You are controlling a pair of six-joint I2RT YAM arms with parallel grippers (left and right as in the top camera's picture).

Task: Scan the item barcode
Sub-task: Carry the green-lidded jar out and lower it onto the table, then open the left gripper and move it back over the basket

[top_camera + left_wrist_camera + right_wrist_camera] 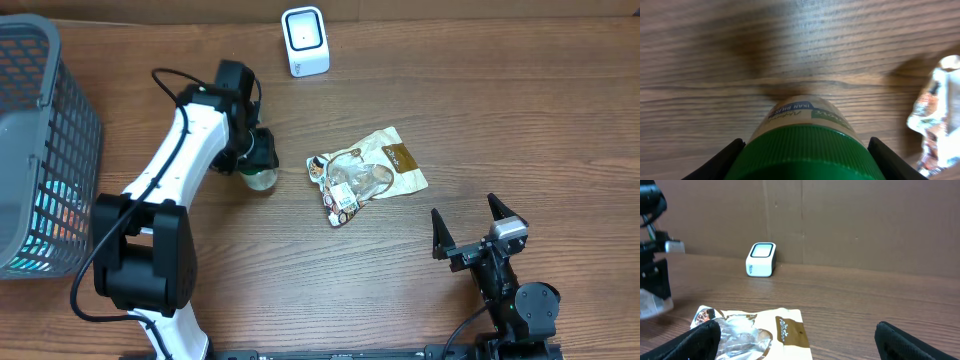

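Note:
A jar with a green ribbed lid (805,152) and a pale label sits between the fingers of my left gripper (805,160), which press on both sides of the lid. From above, the jar (262,179) pokes out below the left gripper (255,158), low over the wood at centre left. The white barcode scanner (305,40) stands at the table's far edge and shows again as a small box (761,259). My right gripper (470,232) rests at the front right with its fingers wide apart and nothing between them.
A crinkled white-and-brown snack pouch (365,175) lies mid-table, right of the jar and just ahead of the right gripper (800,347). A grey mesh basket (70,150) holding goods fills the left edge. A brown cardboard wall (865,220) backs the table.

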